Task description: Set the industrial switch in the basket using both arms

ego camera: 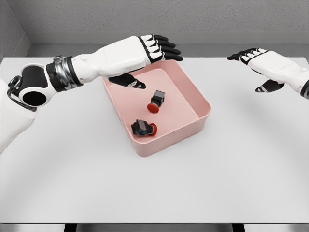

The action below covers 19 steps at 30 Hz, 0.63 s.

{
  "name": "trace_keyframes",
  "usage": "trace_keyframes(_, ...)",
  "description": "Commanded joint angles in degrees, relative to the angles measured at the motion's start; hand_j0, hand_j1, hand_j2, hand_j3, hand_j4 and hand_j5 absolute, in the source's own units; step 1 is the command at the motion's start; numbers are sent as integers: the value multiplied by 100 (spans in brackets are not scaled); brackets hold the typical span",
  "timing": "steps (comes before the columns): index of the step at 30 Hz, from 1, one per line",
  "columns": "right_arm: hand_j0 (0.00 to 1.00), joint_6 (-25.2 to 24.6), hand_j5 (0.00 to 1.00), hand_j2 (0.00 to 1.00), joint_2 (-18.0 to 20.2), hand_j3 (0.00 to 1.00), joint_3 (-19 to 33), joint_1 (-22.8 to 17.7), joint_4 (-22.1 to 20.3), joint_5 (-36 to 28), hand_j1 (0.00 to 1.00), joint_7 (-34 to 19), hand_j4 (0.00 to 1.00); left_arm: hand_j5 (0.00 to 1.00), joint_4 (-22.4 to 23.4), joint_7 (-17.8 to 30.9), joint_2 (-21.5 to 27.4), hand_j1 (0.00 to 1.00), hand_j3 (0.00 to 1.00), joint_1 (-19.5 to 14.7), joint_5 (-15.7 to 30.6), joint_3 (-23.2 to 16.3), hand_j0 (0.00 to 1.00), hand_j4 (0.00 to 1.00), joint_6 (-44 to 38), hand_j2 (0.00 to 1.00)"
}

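Lettering: none readable on any object; switch bodies too small to show a label or brand.

Left arm enters from lower left, white shell with black shoulder joint and metallic wrist ring; left hand [153,50] sits over the far-left corner of the basket [203,107], fingers extended and loosely spread, thumb hanging down over the basket interior, holding nothing.

Basket: pink, square, shallow-walled, turned at an angle on the table [72,169]; inside lie two industrial switches, apart from each other. Nearer switch [143,127] lies by the front-left wall, dark body with a bluish part and red button facing right; farther switch [156,100] lies around the middle of the floor, black body, red button pointing toward the camera.

Right hand [258,60] hovers above the table well right of the basket, fingers straight and pointing left, thumb lowered, empty; forearm exits at the right edge.

Surface: plain white-grey tabletop, matte, soft shadows beneath basket and arms; dark gap visible under its front edge. Room: grey wall [193,19] behind, with grey floor strip at its base.
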<state>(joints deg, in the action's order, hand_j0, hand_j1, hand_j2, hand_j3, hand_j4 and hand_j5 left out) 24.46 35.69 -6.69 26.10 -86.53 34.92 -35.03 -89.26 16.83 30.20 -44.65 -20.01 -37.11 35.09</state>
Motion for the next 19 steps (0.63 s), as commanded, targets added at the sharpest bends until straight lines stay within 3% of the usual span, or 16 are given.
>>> trace_keyframes(1,100,-12,100,100,8,100,1,9,-4,-21,100,3,100,100,-4,-4,3,100,100,0,41,10,100,100,-9,100)
trace_keyframes(4,100,-12,100,100,8,100,10,9,5,-21,100,3,100,100,-21,-13,91,100,100,-114,50,46,100,100,-9,100)
trace_keyframes(6,100,-12,100,100,17,100,1,9,5,-21,100,3,100,100,-21,-57,785,100,100,-167,207,212,100,100,-9,100)
trace_keyframes(8,100,-12,100,100,17,100,1,0,5,-21,100,3,100,100,49,-57,1251,100,100,-70,832,256,100,100,-9,100)
trace_keyframes(10,100,-12,100,100,17,100,1,-18,-4,-30,100,3,100,100,66,-57,1541,100,100,140,1148,256,100,100,-9,100)
trace_keyframes(13,100,-12,100,100,8,100,1,-35,-4,-30,100,3,100,100,189,-48,1866,100,100,351,1148,265,100,100,-9,100)
trace_keyframes(19,100,-12,100,100,8,100,1,-26,-13,-30,100,3,100,100,963,-30,2262,100,100,685,1298,344,100,100,-9,100)
